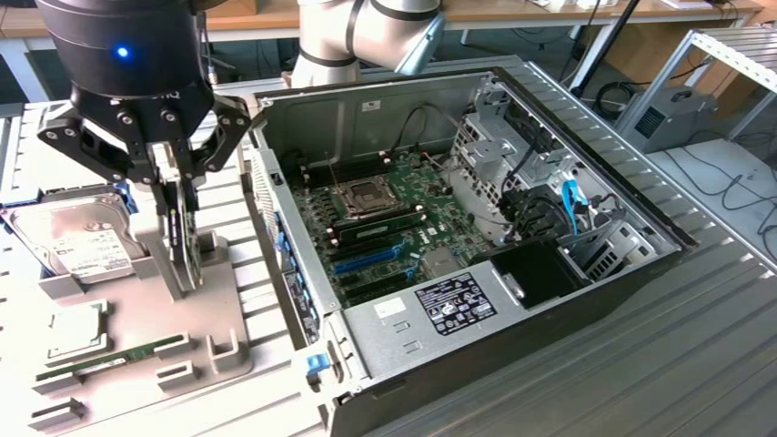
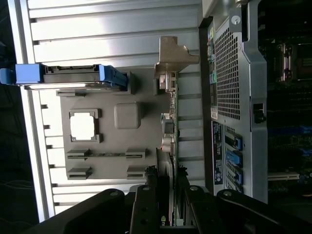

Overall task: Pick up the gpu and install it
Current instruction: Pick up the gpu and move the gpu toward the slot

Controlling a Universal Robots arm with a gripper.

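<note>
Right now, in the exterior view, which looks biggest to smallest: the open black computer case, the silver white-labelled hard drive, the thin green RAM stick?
1. open black computer case
2. silver hard drive
3. thin green RAM stick, similar in length to the drive but far narrower

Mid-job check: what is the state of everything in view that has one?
gripper: shut on the gpu.
gpu: upright on edge at the grey holder, not installed.
PC case: side open, motherboard exposed.
hard drive: resting in the holder.
RAM stick: lying flat in the holder.
</note>
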